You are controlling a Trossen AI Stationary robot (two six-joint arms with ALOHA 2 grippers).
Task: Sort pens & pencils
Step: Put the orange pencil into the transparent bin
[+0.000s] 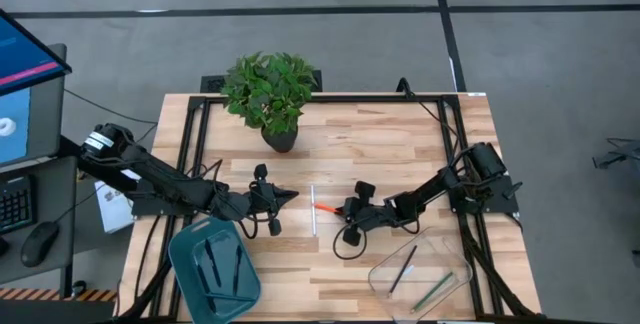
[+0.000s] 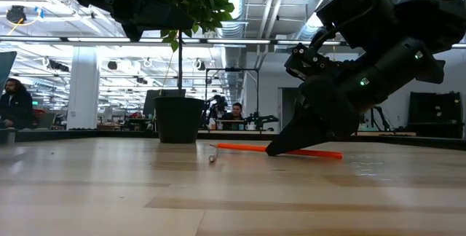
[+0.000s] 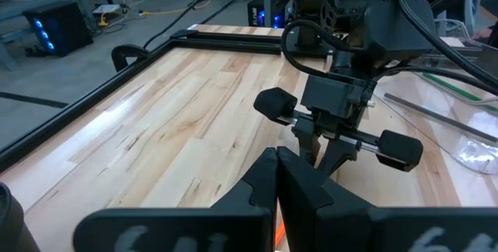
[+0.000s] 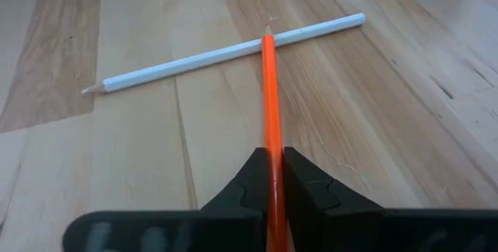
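An orange-red pencil (image 4: 270, 89) lies on the wooden table (image 1: 400, 144) near its middle, with my right gripper (image 4: 271, 159) shut on it. The pencil's tip meets a white pencil (image 4: 194, 57) that lies flat across it. My left gripper (image 1: 292, 197) hovers shut and empty just left of the white pencil (image 1: 314, 214), pointing at the right gripper. Dark pens lie in a teal tray (image 1: 190, 254). A dark stick and a green stick lie in a clear container (image 1: 445, 254). My right gripper pinches the orange-red pencil between its two fingers, about midway along its shaft (image 4: 271, 139). The fingers slant down from the table's right side and run along the pencil. The pencil (image 2: 240, 147) lies about level at the table top, its tip at the white pencil.
A potted plant (image 1: 270, 89) stands at the far middle of the table. The teal tray sits at the near left and the clear container at the near right. A black frame (image 1: 190, 134) edges the table. A desk with a monitor (image 1: 25, 74) stands beyond the left edge.
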